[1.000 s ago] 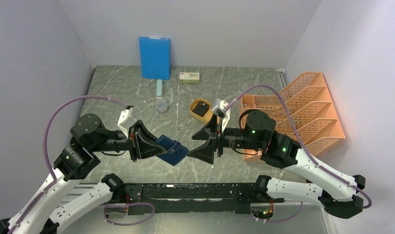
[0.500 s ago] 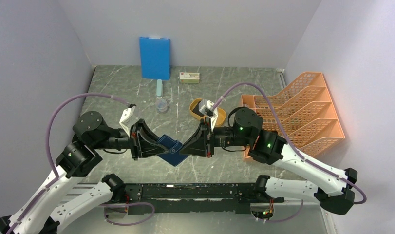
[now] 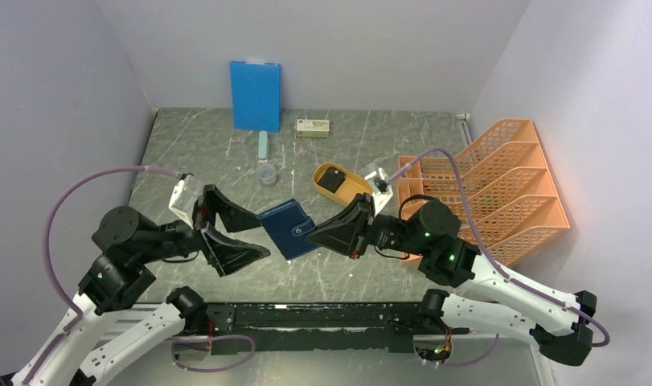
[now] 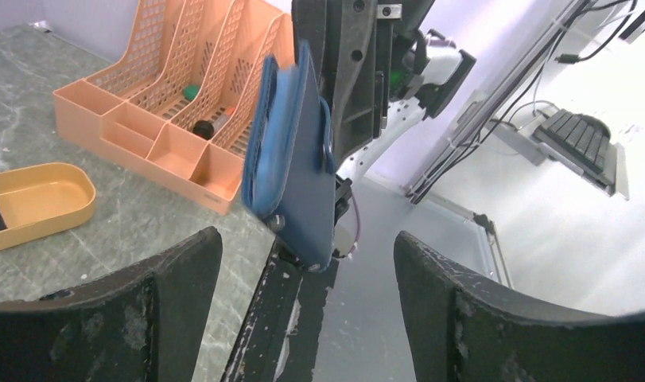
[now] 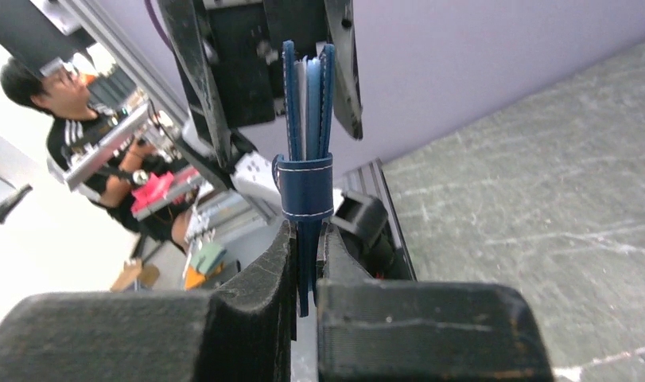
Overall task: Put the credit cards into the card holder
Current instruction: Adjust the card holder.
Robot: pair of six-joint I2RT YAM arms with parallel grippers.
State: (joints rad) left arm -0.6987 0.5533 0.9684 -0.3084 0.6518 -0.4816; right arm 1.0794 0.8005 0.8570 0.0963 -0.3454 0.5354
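The dark navy card holder (image 3: 286, 229) hangs in the air over the table's middle, snap tab (image 5: 306, 187) closed round it. My right gripper (image 3: 312, 232) is shut on its right edge, fingers (image 5: 263, 270) pinching the lower rim in the right wrist view. Thin pale edges show between its covers (image 5: 307, 87); I cannot tell whether they are credit cards. My left gripper (image 3: 259, 235) stands open just left of the holder, not touching it. In the left wrist view the card holder (image 4: 295, 159) floats beyond the wide-spread fingers (image 4: 168, 278).
A yellow oval tray (image 3: 358, 186) behind the right gripper holds a flat black item (image 3: 332, 180). An orange file rack (image 3: 499, 185) fills the right side. At the back stand a bright blue board (image 3: 255, 95) and a small box (image 3: 313, 127), with a clear cup (image 3: 267, 173) nearer.
The left gripper opened, let go of the card holder and drew back left. The right gripper closed on the holder's other edge and now carries it alone, slightly further back.
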